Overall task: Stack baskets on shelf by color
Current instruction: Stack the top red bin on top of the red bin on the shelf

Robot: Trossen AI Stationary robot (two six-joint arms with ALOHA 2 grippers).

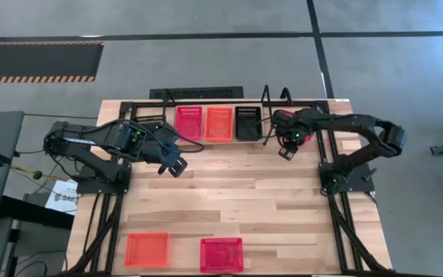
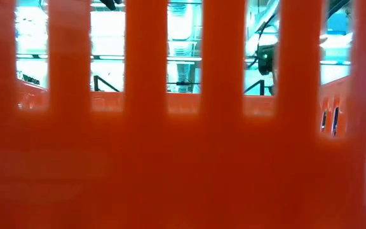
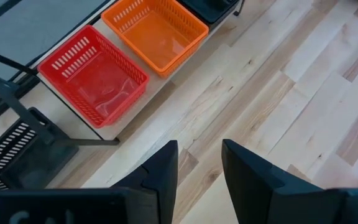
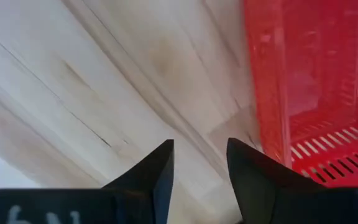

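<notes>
Baskets in red (image 1: 188,121), orange (image 1: 219,123) and black (image 1: 248,122) sit on the shelf (image 1: 151,117). Right gripper (image 1: 287,152), jaws apart and empty, hovers beside another red basket (image 4: 316,87). Left gripper (image 1: 172,168), parted, holds nothing.

The setting is a robotics lab or test bay — not a home. A butcher-block table (image 1: 229,192) stands on a bare grey concrete floor (image 1: 206,19). Beyond the table's far-left corner, a black-and-orange hazard-striped mat (image 1: 37,61) lies on that floor. Two dark arms bolt to black frames at the table's sides — fixed installation.
</notes>
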